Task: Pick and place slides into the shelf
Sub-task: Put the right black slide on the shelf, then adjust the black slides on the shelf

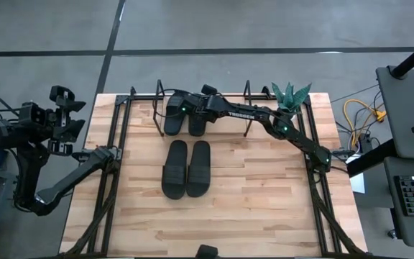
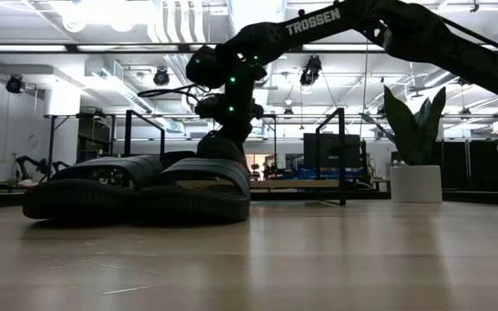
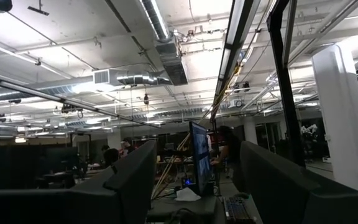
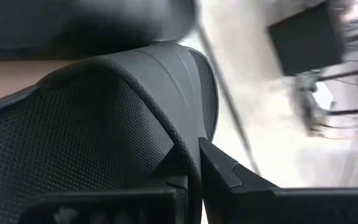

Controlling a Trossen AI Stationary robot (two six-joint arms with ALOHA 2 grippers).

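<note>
- Across the far half of the wooden desk (image 1: pixel 221 216), the right arm reached leftward from its base, its gripper (image 1: pixel 190 108) over the shelf (image 1: pixel 261 128) — a low rack with black wire end frames at the desk's far edge.
- Its jaws were clenched on the edge of a black slide (image 4: pixel 104 118); up close, the textured sole and smooth rim filled the wrist view, pinched between the dark fingers (image 4: pixel 229 171).
- On the shelf, that held slide (image 1: pixel 197 119) sat just beside another slide (image 1: pixel 175 115), both at the rack's left part.
- Near the desk's middle, two more slides (image 1: pixel 187 168) lay side by side, touching, toes pointing away from the shelf.
- Off the desk's left edge, the left gripper (image 1: pixel 63 115) was raised and facing the room; its jaws stood partly open.
- At the shelf's right end stood a green plant (image 1: pixel 291 96) in a white pot (image 2: pixel 415 183).
</note>
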